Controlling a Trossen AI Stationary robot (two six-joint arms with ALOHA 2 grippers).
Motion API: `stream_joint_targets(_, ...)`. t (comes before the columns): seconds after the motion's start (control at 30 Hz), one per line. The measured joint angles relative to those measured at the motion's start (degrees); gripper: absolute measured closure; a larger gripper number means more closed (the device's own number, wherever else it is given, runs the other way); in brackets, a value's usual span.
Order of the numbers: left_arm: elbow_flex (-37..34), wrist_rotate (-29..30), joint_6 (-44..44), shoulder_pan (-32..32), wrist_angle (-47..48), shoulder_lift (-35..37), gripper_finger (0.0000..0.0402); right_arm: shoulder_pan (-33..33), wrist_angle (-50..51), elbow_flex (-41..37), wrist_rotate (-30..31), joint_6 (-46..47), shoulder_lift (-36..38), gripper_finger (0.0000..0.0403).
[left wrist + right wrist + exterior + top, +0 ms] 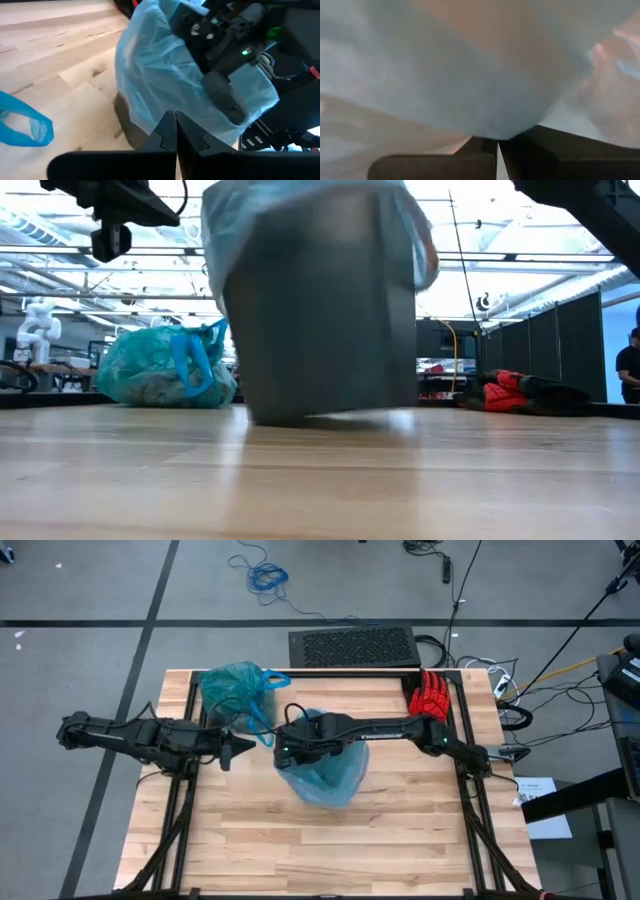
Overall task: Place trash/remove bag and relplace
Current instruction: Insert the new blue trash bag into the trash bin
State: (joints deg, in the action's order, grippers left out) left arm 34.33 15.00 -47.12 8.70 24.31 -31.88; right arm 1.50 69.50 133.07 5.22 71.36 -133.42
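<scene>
The dark teal-green bag (pixel 234 688) with blue handle loops (pixel 190 360) sits bulging on the table's far left part, and one loop (pixel 27 127) trails toward the bin. The trash scraps do not show singly. A bin (pixel 320 320) lined with a paler sky-blue bag (pixel 328 778) stands mid-table. My right gripper (pixel 292 748) reaches in from the right over the bin's left rim, shut in the pale plastic (pixel 485 90). My left gripper (pixel 176 125) hovers shut just left of the bin, touching nothing. My right gripper is shut on the sky-blue bag at the bin's left rim (pixel 200 87), coming level from the table's right and slanting down. Pale plastic (pixel 495 131) runs right down to the fingertips. I cannot tell whether it is one layer or several. The bag stays draped over the bin.
A red glove (pixel 432 696) lies at the far right corner. A dark perforated box (pixel 352 646) stands beyond the far edge. Bare wood (pixel 330 850) spreads across the near half of the table.
</scene>
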Motion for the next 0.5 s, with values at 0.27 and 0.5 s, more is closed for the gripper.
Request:
stream_joint_targets(0.27, 0.0, -0.07, 0.01, -0.01, 2.39, 2.67, 0.0402, -0.38, 1.41, -0.3, -0.16, -0.29, 0.27, 0.0403)
stream_joint_targets(0.5, 0.0, -0.07, 0.03, 0.01, 2.17, 3.61, 0.0402, -0.26, 4.69, -0.58, -0.62, -1.56, 3.38, 0.0403)
